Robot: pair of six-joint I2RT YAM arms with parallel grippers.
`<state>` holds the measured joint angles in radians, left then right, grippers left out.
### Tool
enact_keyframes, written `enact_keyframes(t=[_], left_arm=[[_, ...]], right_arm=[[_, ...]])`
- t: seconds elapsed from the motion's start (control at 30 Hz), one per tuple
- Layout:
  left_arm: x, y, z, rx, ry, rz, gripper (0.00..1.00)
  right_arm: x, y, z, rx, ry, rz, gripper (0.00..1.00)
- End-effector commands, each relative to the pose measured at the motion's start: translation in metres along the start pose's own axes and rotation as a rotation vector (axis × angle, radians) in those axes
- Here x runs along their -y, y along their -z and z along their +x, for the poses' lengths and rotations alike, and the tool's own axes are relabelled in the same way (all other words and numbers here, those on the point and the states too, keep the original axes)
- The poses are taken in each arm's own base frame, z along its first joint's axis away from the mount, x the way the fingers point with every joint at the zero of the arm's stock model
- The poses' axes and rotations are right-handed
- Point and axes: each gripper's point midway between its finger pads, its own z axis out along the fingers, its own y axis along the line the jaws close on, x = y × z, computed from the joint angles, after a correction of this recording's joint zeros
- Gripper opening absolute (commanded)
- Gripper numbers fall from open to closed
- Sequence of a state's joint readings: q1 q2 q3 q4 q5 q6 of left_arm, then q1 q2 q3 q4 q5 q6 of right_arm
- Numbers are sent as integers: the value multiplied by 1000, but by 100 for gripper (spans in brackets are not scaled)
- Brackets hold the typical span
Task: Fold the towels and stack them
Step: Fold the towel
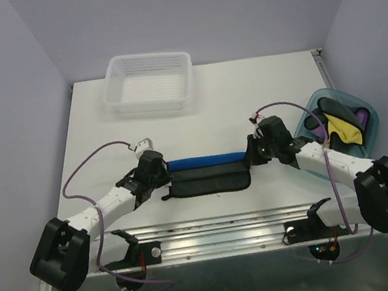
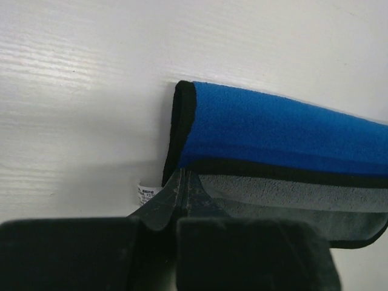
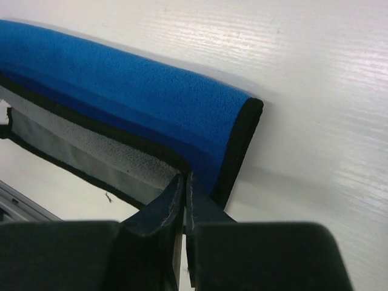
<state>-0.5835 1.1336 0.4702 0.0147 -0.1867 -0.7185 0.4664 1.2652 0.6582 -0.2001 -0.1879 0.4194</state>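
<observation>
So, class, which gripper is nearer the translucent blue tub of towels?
Right. The right gripper grips the blue towel's end on the tub's side; the left gripper grips the opposite end, with the whole towel between it and the tub.

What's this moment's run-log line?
phase: fold | left hand: shut on bright blue cloth towel, left end | right hand: shut on right end | towel: partly folded, grey side showing

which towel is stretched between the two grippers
The bright blue towel, pinched at its ends by the left gripper and right gripper. The other towels, yellow, black and purple, lie bunched in the tub.
</observation>
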Motion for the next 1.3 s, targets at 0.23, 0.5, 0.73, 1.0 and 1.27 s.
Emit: enact_keyframes(t=[0.23, 0.5, 0.73, 1.0, 1.27], left_arm=[[-9, -2, 25, -96, 5, -51, 20], [-22, 29, 19, -63, 48, -131, 56], [-3, 40, -1, 4, 75, -53, 99], [7, 14, -12, 15, 13, -78, 95], [-7, -18, 5, -65, -11, -163, 63]], right_arm=[[-3, -3, 31, -63, -39, -59, 21], [-13, 26, 44, -64, -51, -118, 74], [-11, 38, 21, 33, -68, -67, 86], [-1, 14, 15, -12, -104, 10, 74], [8, -11, 38, -112, -165, 37, 64]])
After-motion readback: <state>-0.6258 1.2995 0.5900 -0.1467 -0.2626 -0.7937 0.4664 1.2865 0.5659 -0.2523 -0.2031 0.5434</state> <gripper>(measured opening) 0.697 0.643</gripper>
